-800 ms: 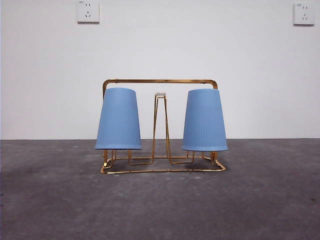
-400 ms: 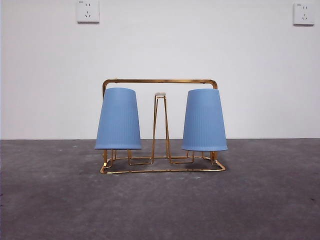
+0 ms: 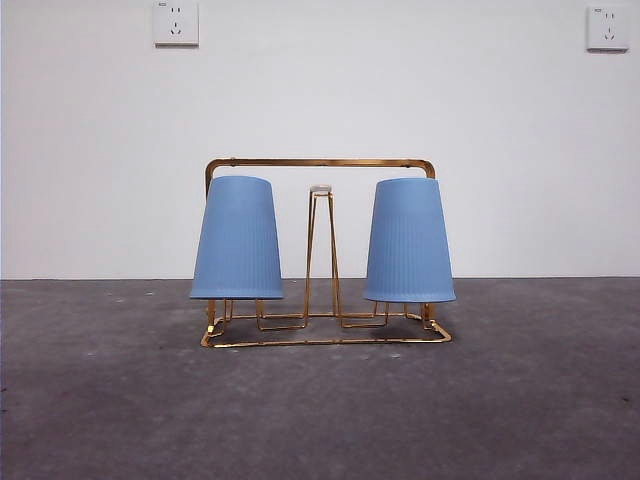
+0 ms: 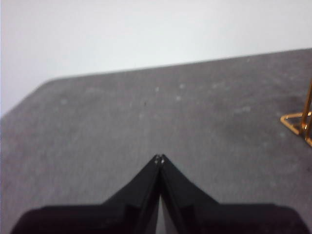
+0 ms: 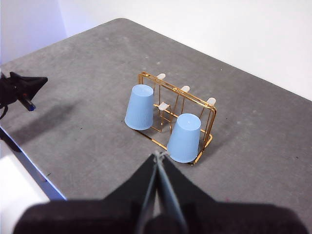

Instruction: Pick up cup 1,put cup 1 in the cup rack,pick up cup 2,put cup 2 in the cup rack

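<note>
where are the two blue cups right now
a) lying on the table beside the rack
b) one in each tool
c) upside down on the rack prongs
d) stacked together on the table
c, both cups sit upside down on the rack, and both tools are shut and empty.

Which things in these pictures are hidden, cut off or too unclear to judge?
- Prongs under both blue cups: hidden by the cup walls in the front and right wrist views, so how each cup sits cannot be seen.
- The cup rack in the left wrist view: cut off by the picture edge, only a corner shows.
- The left gripper in the right wrist view: small and partly cut off by the edge.
- Which cup is 1 or 2: unmarked.
</note>
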{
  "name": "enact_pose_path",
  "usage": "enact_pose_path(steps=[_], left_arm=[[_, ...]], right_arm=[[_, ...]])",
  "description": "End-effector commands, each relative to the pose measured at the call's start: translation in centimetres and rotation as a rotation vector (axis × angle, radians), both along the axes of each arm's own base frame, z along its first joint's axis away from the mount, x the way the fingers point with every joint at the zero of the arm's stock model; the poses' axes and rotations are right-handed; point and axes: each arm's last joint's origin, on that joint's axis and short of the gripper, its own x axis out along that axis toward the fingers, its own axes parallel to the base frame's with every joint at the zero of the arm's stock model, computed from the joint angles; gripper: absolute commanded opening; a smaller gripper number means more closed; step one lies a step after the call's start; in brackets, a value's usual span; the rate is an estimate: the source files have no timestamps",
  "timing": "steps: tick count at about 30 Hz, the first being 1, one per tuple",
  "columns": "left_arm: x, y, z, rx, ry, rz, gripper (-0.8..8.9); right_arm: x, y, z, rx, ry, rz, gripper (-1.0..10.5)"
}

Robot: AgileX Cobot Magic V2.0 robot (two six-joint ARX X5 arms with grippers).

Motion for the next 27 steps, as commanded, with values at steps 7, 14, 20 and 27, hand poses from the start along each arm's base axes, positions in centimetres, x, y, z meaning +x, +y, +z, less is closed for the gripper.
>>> enact_pose_path(steps=[7,14,20,27], left_arm=[[0.06,-0.05,-0.57,-0.063,0.032,-0.031,-0.03],[0.18,-0.04,-0.77,-0.064,0.058,-0.031,-0.03],[0.27,-0.04,-0.95,-0.066,0.081,-0.030,-0.03],[0.32,-0.04,-1.05,-0.066,0.092,-0.030,-0.03]], right_arm=[[-0.01,-0.02,-0.27,-0.013,0.023,-0.005,0.0],[-0.01,-0.02,-0.27,-0.014,0.023,-0.007,0.0],[-0.01,-0.02,-0.27,-0.014,0.023,-0.007,0.0],[-0.01,-0.02,-0.27,-0.013,0.023,-0.007,0.0]])
